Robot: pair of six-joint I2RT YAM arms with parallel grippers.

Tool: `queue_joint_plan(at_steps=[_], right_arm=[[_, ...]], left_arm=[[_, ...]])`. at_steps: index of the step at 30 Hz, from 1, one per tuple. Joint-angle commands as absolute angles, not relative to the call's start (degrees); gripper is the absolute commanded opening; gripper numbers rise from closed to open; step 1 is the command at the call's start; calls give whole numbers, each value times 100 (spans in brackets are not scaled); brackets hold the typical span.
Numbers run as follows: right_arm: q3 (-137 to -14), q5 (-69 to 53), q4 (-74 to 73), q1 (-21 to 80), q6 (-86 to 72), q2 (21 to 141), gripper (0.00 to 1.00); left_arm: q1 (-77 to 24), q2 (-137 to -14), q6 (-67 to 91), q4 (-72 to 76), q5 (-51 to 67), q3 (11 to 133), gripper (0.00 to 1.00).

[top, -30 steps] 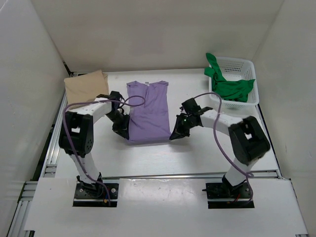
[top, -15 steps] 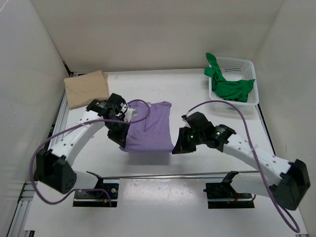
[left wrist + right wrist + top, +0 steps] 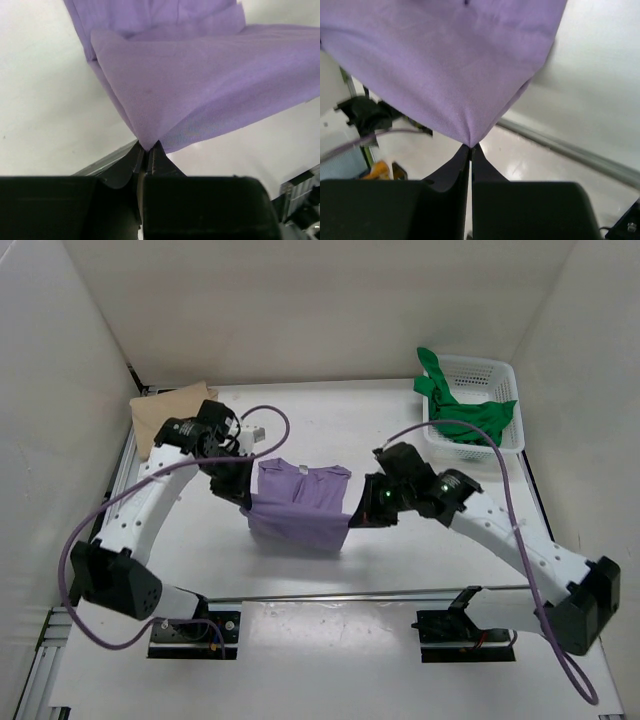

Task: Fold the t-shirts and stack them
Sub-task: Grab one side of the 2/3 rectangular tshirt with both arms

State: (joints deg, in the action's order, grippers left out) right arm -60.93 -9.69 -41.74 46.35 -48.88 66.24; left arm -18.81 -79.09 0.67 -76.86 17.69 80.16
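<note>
A: left gripper (image 3: 246,502) state?
B: jaws closed tight, pinching a corner of the purple shirt (image 3: 298,512). left wrist view: cloth gathers to a point right between the tips
A: right gripper (image 3: 358,517)?
B: same. jaws clamped on the opposite corner, fabric fans out from the tips toward the top of the right wrist view
A: where's the shirt in the top view?
B: centre of frame, strung between the two grippers: left one at its left edge, right one at its right edge. small white tag shows near its upper edge, the rest drapes toward the bottom of the frame. it's held up at both pinched corners; can't tell if the lower edge touches the table (image 3: 400,565)
A: other two?
B: tan shirt (image 3: 160,410) upper left, folded, lying flat on the table, left arm crossing over its right side. green shirt (image 3: 465,418) upper right, bunched in the basket (image 3: 512,435), one end hanging over the basket's upper-left rim
A: spacing?
B: purple is well apart from both
A: arms?
B: both reach in from the bottom of the frame, left from lower left, right from lower right
</note>
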Motion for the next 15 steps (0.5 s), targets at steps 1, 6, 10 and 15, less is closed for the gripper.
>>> queue_joint_plan(at_steps=[1,6,10,15], right_arm=[[-6713,-931,-4535,4228,-4360,7274,0],[-7495,-1247,-4641,3763,-4009,8259,0],[-7891,-1503,-4641,3437,-3894,8902,0],[-8393,-1441,-4641,3190,-3780,9693,0]], left_arm=[[-1548,-8322,0,-8200,1994,8463,11],[-1345,-9401,0,-8147,2285,8955,11],[-1126,-10141,0,-7999,2425,9727,11],[-1002,-10897,0,-7866,2487,10511,11]])
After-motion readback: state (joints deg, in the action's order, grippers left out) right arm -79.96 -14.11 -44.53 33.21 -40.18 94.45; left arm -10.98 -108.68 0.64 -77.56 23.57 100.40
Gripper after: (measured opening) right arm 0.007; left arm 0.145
